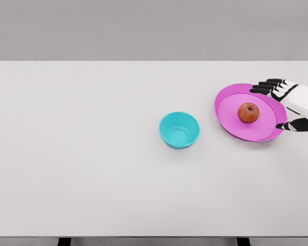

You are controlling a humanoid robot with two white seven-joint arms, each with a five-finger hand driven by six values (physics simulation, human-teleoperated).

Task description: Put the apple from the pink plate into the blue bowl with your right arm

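Red apple (248, 112) resting in the middle of the pink plate (231, 120), toward the right side of the white counter (92, 154). Right hand (290, 105) entering from the right edge, hovering over the plate's far right rim, dark fingers (264, 87) spread and pointing left, thumb (292, 125) apart below them, holding nothing. Apple just left of the hand, not touched. Blue bowl (179, 130) standing upright near the counter's centre, left of the plate and apart from it, with nothing inside.
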